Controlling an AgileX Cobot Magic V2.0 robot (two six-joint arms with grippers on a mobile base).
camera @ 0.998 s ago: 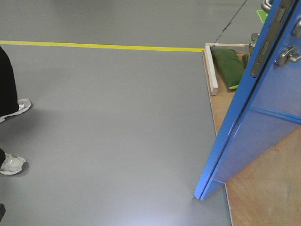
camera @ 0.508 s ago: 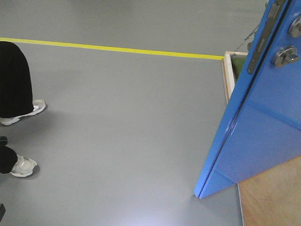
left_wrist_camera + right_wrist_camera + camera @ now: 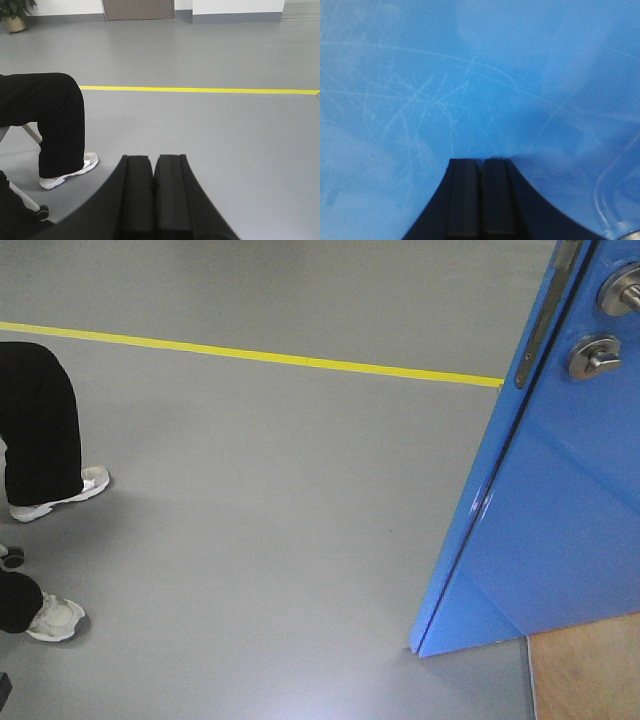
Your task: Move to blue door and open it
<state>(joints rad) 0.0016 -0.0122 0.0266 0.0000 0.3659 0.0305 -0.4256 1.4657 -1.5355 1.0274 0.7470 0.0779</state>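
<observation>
Blue door (image 3: 480, 75), close ahead — right pincer (image 3: 480, 161) closed

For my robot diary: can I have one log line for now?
blue door: swung open | right pincer: shut, facing door | left pincer: shut, empty

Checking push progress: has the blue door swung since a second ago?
Yes. The blue door has swung left, away from the wooden platform, over the grey floor.

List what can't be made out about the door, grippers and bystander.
- Lever handle: cut off by the front view's right edge.
- Blue door hinges: outside every frame.
- Right gripper: contact with the door unclear, right wrist view too close.
- Person: upper body cropped, left edge.
</observation>
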